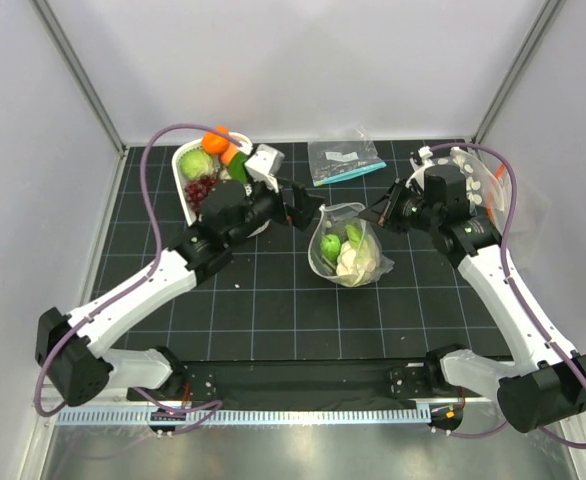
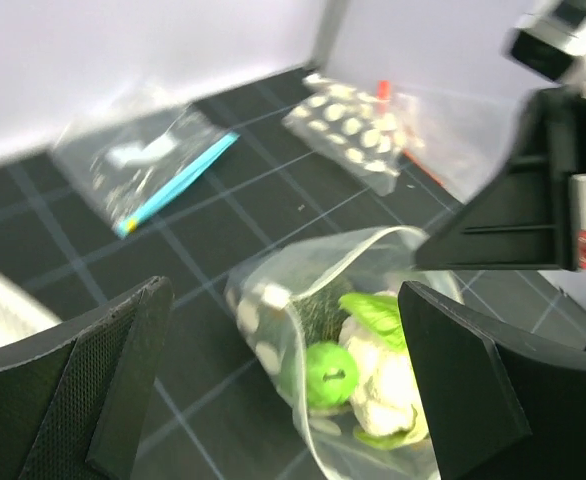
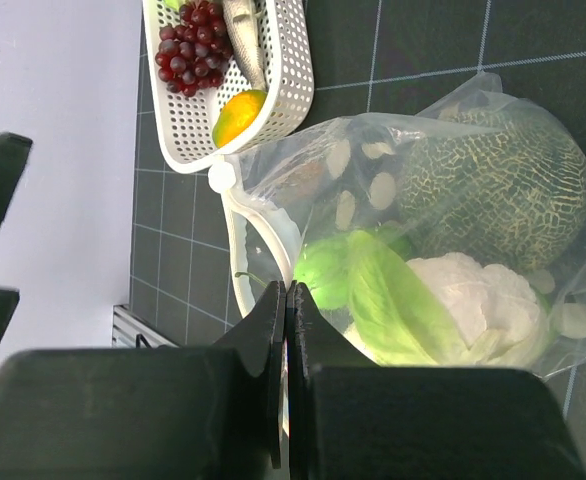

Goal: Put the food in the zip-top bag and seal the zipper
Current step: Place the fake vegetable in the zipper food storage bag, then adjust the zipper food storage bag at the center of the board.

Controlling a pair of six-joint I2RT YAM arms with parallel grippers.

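My left end effector (image 1: 306, 208) hangs released, fingers wide, at ten o'clock of the zip-top bag (image 1: 351, 245). My right end effector (image 1: 376, 213) is clenched on its rim at two o'clock. The bag sits mid-counter (image 1: 273, 300), holding melon (image 3: 493, 185), cauliflower (image 3: 473, 295) and green pieces (image 3: 373, 300).

Nothing I can read anywhere. The white label patch on the small teal-strip bag (image 1: 345, 158), upper middle, is too blurred.

On black gridded bench (image 1: 273, 300): white basket (image 1: 177, 170) far left, teal-strip bag (image 1: 345, 158) behind, filled zip-top bag (image 1: 351, 250) centre, dotted bag (image 1: 473, 162) far right.
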